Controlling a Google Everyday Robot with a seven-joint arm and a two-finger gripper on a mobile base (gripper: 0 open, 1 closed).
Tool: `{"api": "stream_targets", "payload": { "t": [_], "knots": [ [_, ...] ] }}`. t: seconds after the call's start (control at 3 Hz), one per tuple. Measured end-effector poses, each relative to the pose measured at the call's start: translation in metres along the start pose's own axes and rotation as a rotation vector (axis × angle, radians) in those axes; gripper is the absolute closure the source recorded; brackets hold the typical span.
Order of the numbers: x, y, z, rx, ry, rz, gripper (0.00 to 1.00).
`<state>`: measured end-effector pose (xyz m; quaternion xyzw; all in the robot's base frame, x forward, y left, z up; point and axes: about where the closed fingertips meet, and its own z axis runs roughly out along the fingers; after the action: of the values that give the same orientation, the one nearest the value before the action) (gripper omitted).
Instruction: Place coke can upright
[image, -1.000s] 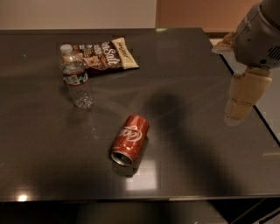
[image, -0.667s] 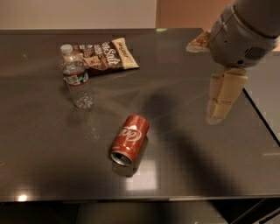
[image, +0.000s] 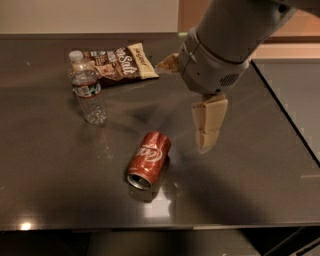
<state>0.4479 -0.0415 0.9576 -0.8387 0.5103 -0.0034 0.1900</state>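
The coke can lies on its side on the dark table, in front of the middle, with its open silver end toward the front edge. My gripper hangs above the table just right of and behind the can, not touching it. One cream finger points down beside the can, and the other finger sticks out to the left, far from the first. The gripper is open and empty.
A clear plastic water bottle stands upright at the back left. A brown snack bag lies flat behind it. The table's right edge runs diagonally next to my arm.
My arm has swung left from the table's right edge toward the can. The can, bottle and bag have not moved.
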Motion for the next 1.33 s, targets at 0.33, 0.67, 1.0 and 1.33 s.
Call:
{"api": "stream_targets", "payload": {
  "t": [0.33, 0.67, 1.0, 1.33],
  "knots": [
    [-0.025, 0.001, 0.028, -0.053, 0.023, -0.148, 0.0],
    [-0.044, 0.009, 0.055, -0.118, 0.058, -0.281, 0.0],
    [-0.052, 0.018, 0.08, -0.176, 0.09, -0.379, 0.0],
    [-0.06, 0.025, 0.096, -0.209, 0.097, -0.454, 0.0]
  ]
}}
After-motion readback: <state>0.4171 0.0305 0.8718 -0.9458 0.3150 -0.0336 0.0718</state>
